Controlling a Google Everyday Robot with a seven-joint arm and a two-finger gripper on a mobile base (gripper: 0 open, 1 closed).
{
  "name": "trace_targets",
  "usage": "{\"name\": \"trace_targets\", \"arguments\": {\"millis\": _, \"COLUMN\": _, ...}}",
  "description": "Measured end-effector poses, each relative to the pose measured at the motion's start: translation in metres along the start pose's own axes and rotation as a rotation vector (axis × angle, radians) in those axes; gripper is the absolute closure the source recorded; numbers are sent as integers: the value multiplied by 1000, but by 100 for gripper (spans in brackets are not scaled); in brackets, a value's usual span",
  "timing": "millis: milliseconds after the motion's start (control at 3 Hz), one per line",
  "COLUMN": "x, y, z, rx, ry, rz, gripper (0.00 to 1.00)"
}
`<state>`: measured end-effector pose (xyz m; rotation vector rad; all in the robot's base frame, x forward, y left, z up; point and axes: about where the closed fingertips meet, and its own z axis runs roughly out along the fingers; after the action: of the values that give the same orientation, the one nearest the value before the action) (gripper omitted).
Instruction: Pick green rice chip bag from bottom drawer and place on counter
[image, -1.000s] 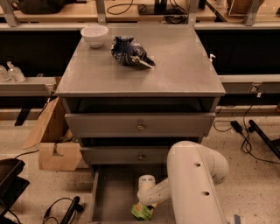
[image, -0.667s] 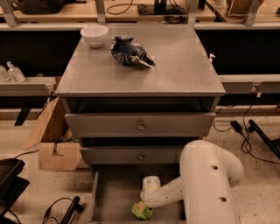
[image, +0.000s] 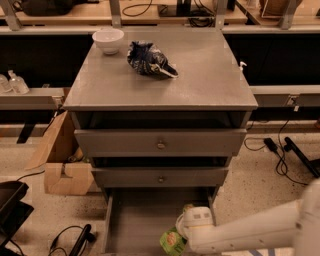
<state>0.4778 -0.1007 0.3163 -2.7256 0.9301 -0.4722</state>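
Green rice chip bag (image: 172, 242) seen at open bottom drawer (image: 136, 220), toward its right side. Gripper (image: 183, 231) right at bag's upper edge; whether it grips bag, cannot tell. Counter (image: 200, 75) above carries dark blue snack bag (image: 150, 59), white bowl (image: 108, 39).

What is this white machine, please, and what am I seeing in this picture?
The white shape is a robot's arm, entering from the lower right. Its gripper is above the open bottom drawer, right at a green rice chip bag; whether it grips the bag, I cannot tell. One camera looks down on the grey cabinet from the front. On the counter lie a white bowl and a dark blue-and-white snack bag.
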Motion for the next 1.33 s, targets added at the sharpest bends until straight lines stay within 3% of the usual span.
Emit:
{"name": "trace_targets", "arguments": {"millis": 667, "x": 4, "y": 29, "z": -148, "rx": 72, "ry": 22, "rz": 130, "gripper": 100}}
{"name": "trace_targets", "arguments": {"millis": 1000, "x": 27, "y": 18, "z": -183, "rx": 96, "ry": 79, "rz": 137, "gripper": 100}}
{"name": "trace_targets", "arguments": {"millis": 1333, "x": 28, "y": 17, "z": -183, "rx": 96, "ry": 83, "rz": 132, "gripper": 100}}
